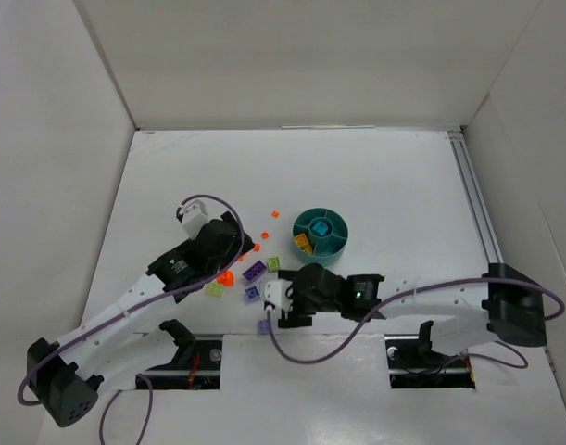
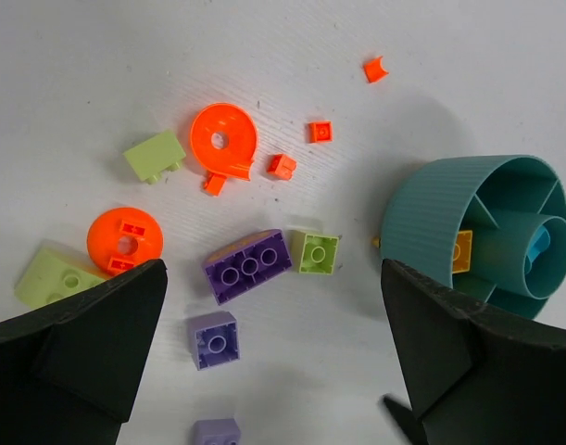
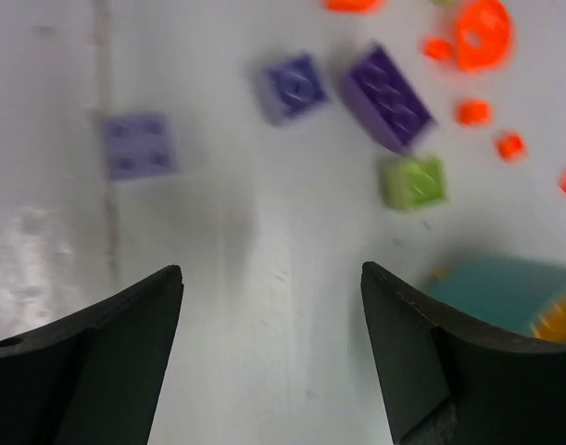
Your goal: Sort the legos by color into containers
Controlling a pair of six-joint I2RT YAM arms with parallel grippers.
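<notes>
both arms hung low over the white desk (image 1: pixel 394 185). the left end effector (image 2: pixel 273 278) stood wide open with nothing between its fingers, above the loose legos (image 2: pixel 248 265), which lay scattered on the desk just left of the teal dish (image 2: pixel 421 232): orange discs, purple bricks and lime green pieces. a yellow piece (image 2: pixel 462 250) sat in one wedge of the dish and a teal piece (image 2: pixel 539 246) in its centre cup. the right end effector (image 3: pixel 271 271) was open too, empty, near a pale purple brick (image 3: pixel 136 145).
</notes>
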